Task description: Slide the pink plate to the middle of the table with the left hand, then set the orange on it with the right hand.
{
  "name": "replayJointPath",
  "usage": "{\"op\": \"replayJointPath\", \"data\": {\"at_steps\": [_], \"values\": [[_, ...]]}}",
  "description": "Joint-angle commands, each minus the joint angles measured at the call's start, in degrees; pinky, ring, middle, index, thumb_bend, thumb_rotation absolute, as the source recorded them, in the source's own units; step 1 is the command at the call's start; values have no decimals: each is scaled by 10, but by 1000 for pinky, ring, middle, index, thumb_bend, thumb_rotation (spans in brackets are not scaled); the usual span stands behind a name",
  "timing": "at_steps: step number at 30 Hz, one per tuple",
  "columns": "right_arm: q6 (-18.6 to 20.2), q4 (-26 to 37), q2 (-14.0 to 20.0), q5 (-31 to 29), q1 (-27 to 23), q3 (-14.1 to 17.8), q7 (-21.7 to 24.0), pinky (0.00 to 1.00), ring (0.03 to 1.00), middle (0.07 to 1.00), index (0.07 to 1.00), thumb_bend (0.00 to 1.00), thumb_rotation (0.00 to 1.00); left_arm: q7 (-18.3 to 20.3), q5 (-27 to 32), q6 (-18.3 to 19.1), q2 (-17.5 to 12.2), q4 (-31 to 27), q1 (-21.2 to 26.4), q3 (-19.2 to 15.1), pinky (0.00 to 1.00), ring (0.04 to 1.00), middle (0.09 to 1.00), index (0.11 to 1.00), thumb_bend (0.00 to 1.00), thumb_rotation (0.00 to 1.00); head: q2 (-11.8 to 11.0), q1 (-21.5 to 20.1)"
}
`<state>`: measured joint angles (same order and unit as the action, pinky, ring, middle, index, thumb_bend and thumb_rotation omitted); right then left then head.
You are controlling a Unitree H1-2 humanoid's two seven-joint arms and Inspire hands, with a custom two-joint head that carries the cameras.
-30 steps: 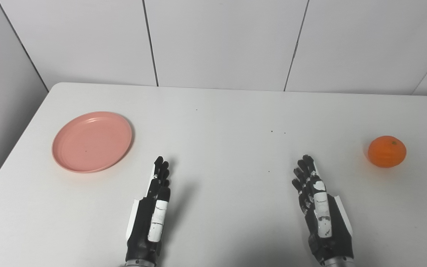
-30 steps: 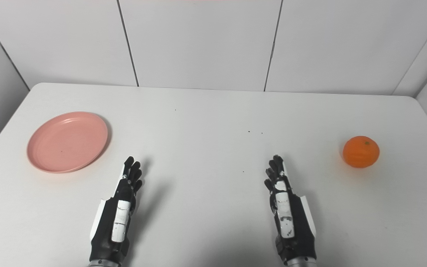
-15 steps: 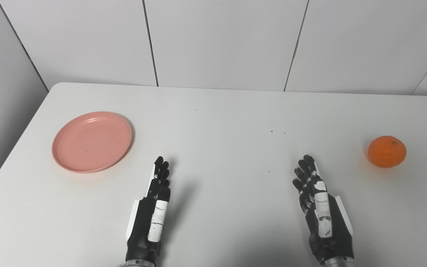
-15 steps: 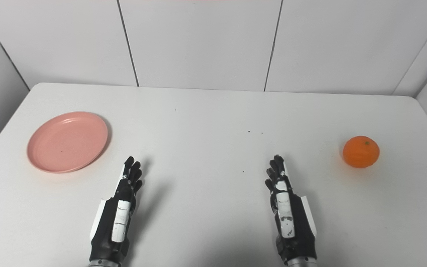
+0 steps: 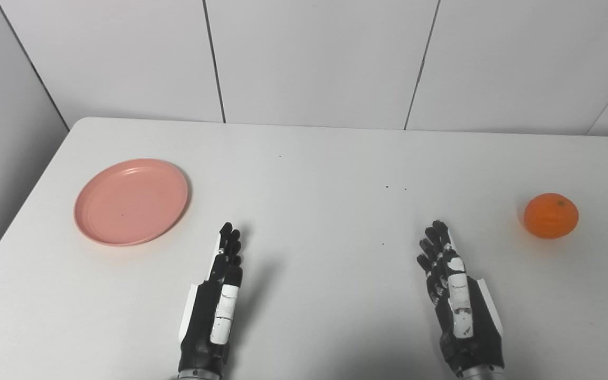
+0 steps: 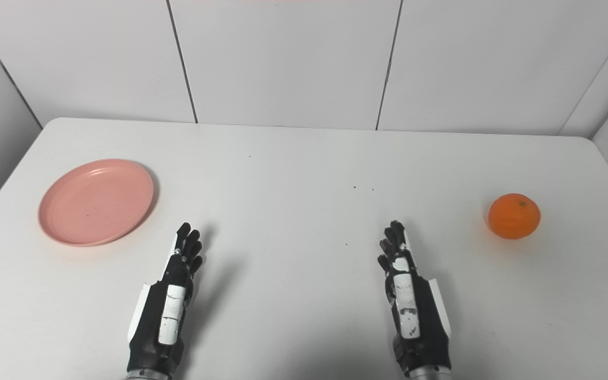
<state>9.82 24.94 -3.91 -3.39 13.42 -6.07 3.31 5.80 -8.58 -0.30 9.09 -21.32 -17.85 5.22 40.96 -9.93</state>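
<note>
A pink plate (image 5: 131,201) lies flat on the left part of the white table (image 5: 314,174), with nothing on it. An orange (image 5: 551,215) rests alone near the table's right edge. My left hand (image 5: 217,303) hovers over the near part of the table, below and to the right of the plate, fingers stretched forward and holding nothing. My right hand (image 5: 454,298) is held the same way, well to the left of the orange and nearer to me, open too. Neither hand touches an object.
White panelled walls (image 5: 314,58) stand close behind the table and at both sides. The table's rounded far corners and left edge (image 5: 24,200) show; the plate lies near that left edge.
</note>
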Motion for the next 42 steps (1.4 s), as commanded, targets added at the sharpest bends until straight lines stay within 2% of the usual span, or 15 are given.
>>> {"op": "replayJointPath", "data": {"at_steps": [1, 15, 19, 23, 25, 32, 34, 41, 42], "values": [[-57, 34, 7, -1, 139, -12, 0, 1000, 1000, 1000, 1000, 915, 995, 13, 4, -4, -61, -37, -142, -5, 1000, 1000, 1000, 1000, 914, 1000, 1, 1], [-56, 36, 6, 0, 139, -12, -1, 1000, 1000, 1000, 1000, 895, 986, 14, 8, -6, -61, -37, -143, -5, 1000, 1000, 1000, 1000, 901, 1000, 2, 0], [-58, 35, 10, -2, 143, -11, 1, 1000, 1000, 1000, 1000, 895, 978, 12, 4, -9, -59, -35, -147, -2, 1000, 1000, 1000, 1000, 909, 1000, -10, 16], [-65, 30, 18, -10, 145, -5, 8, 1000, 1000, 1000, 1000, 889, 985, 7, -2, -20, -53, -24, -150, 4, 1000, 1000, 1000, 1000, 917, 1000, -26, 47], [-79, 18, 25, -20, 143, 4, 14, 1000, 1000, 1000, 1000, 887, 985, 0, -19, -30, -49, -12, -149, 11, 1000, 997, 1000, 1000, 931, 1000, -42, 77], [-96, -11, 38, -47, 138, 31, 35, 1000, 1000, 1000, 1000, 882, 1000, -23, -46, -53, -34, 18, -141, 23, 936, 972, 998, 993, 953, 1000, -69, 121], [-103, -20, 41, -51, 136, 38, 41, 1000, 1000, 1000, 1000, 876, 1000, -29, -53, -59, -32, 26, -141, 30, 918, 965, 992, 986, 950, 1000, -84, 141], [-113, -43, 39, -59, 131, 55, 57, 1000, 1000, 1000, 1000, 889, 1000, -49, -61, -75, -32, 49, -136, 45, 868, 942, 976, 969, 942, 1000, -111, 161], [-117, -48, 38, -59, 130, 57, 58, 1000, 1000, 1000, 1000, 890, 1000, -52, -60, -77, -32, 54, -135, 46, 866, 942, 975, 968, 943, 999, -121, 165]]}}
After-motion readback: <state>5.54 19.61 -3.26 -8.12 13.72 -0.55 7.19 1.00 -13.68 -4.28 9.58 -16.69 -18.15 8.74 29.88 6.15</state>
